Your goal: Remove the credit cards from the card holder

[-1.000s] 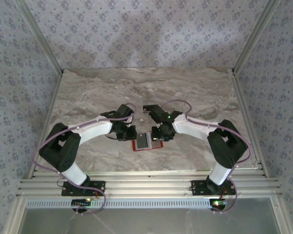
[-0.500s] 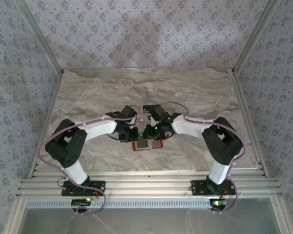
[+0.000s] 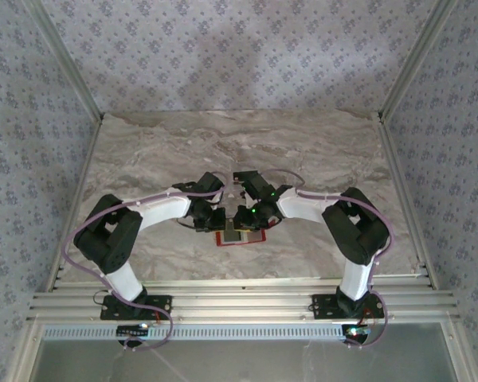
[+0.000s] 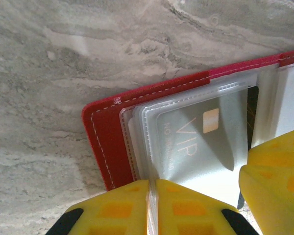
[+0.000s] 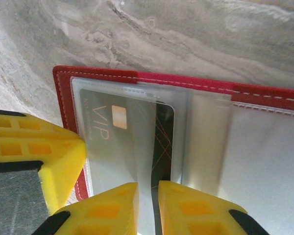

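Wallet (image 3: 241, 237), red and open, lies flat on your table (image 3: 319, 151), by the middle of its near edge. Your left gripper (image 4: 151, 205) is pinched together on the wallet's clear pocket (image 4: 142, 132). Your right gripper (image 5: 148, 205) is slightly open over the VIP card (image 5: 122, 142), which sits in its pocket.

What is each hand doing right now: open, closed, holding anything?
Left hand: closed, pinching the wallet's inner plastic edge.
Right hand: slightly open over the card, it seems.
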`<state>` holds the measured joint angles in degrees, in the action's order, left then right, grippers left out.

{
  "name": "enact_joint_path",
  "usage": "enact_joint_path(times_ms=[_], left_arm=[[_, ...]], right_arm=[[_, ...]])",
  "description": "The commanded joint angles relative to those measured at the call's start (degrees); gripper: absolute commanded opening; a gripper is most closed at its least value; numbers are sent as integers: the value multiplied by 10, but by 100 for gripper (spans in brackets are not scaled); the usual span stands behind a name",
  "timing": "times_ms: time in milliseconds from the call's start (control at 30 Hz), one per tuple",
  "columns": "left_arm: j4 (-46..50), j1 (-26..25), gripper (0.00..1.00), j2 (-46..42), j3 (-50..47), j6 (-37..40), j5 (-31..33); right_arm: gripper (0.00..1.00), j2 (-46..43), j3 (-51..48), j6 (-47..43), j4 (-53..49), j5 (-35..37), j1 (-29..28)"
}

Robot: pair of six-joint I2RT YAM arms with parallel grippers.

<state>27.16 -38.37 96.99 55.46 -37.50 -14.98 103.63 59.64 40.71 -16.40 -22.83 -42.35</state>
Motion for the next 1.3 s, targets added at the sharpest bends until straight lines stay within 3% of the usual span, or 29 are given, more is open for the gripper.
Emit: enact_joint_path(times_ms=[0,567,1000,1267], left_arm=[[25,-3,12,14,11,11,20],[59,-3,13,-18,45,15,34],[56,-23,14,9,68,16,22],[70,-22,14,48,67,31,29]], right_arm=[[20,2,9,-8,-46,55,3],[23,-73,-10,-14,-27,11,22],[22,-37,-39,-24,29,-60,50],[22,-11,-33,-29,28,-67,50]])
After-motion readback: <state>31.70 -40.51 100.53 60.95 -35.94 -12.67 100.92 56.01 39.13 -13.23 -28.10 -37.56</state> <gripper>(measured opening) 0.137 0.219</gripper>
